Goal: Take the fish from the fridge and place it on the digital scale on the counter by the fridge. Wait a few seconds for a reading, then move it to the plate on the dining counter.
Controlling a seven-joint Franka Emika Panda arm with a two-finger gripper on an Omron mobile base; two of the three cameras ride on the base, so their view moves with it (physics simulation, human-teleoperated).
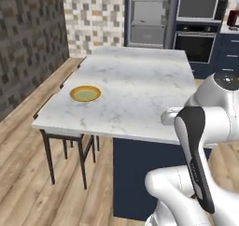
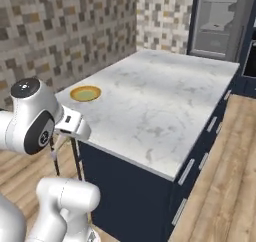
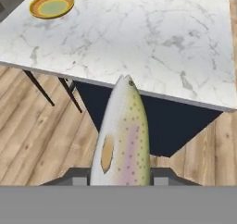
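Marble dining counter (image 3: 139,38), speckled pale fish (image 3: 122,135)

Illumination is even and diffuse across all views, with no glare, only faint shadow beneath the surface (image 1: 140,89), and soft, low-resolution rendering without edge distortion.

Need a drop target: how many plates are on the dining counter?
1. The plate sits near the counter's stool-side edge, up and left of the fish in the hand view. None looks hidden.
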